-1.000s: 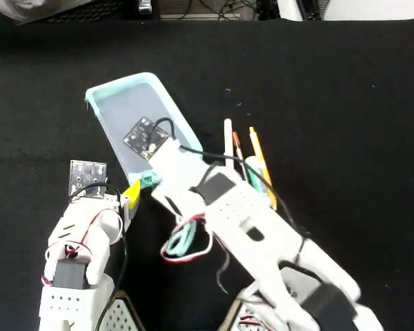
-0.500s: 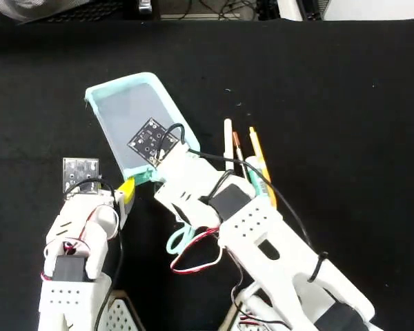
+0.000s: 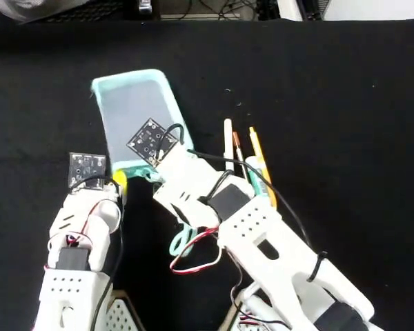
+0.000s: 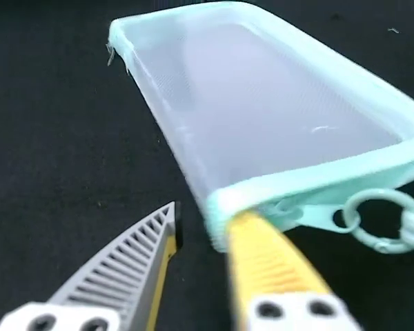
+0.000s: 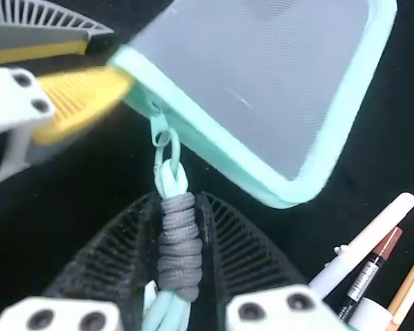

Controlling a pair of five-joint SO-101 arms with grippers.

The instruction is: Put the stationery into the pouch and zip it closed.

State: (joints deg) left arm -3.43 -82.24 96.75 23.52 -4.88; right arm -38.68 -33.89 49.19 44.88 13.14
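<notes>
Pouch [image 3: 133,110]: pull cord [image 5: 179,238] clamped in right claw [image 5: 178,204]; left claw [image 4: 203,216] apart, touching its corner.

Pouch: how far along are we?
Done: nothing packed. The pouch looks empty and the pens lie on the table beside it. In hand: the right gripper is shut on the zipper pull cord; the left gripper is open, its yellow finger against the pouch's corner by the slider. Left: load the pens, then zip closed.
</notes>
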